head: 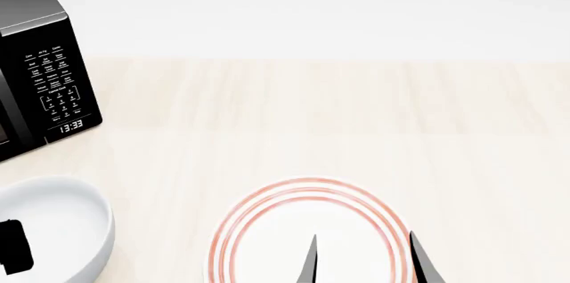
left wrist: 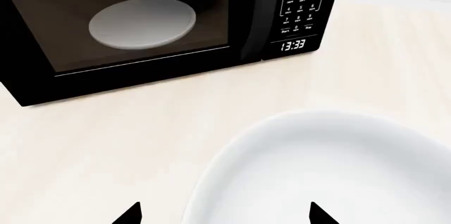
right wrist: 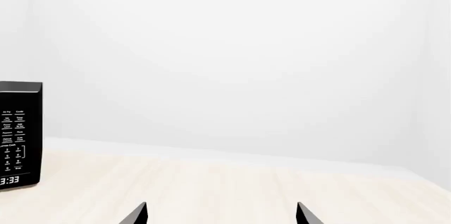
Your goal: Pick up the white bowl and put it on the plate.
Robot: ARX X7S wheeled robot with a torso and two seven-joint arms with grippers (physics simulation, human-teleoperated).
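Observation:
The white bowl (head: 63, 213) sits on the table at the near left, in front of the microwave. In the left wrist view the bowl (left wrist: 331, 166) fills the lower right, and my left gripper (left wrist: 225, 214) is open with the bowl's rim between its fingertips, one outside the rim and one over the hollow. A black part of that gripper overlaps the bowl's near left edge in the head view. The plate (head: 267, 206), white with red rings, lies at the near centre. My right gripper (head: 365, 259) hangs open over the plate, holding nothing, and its own camera shows only bare table between the fingertips (right wrist: 137, 214).
A black microwave (head: 45, 76) stands at the far left with its door shut; a pale dish (left wrist: 143, 23) shows through the glass. Its clock reads 13:33. The light wooden table (head: 356, 116) runs back to a white wall.

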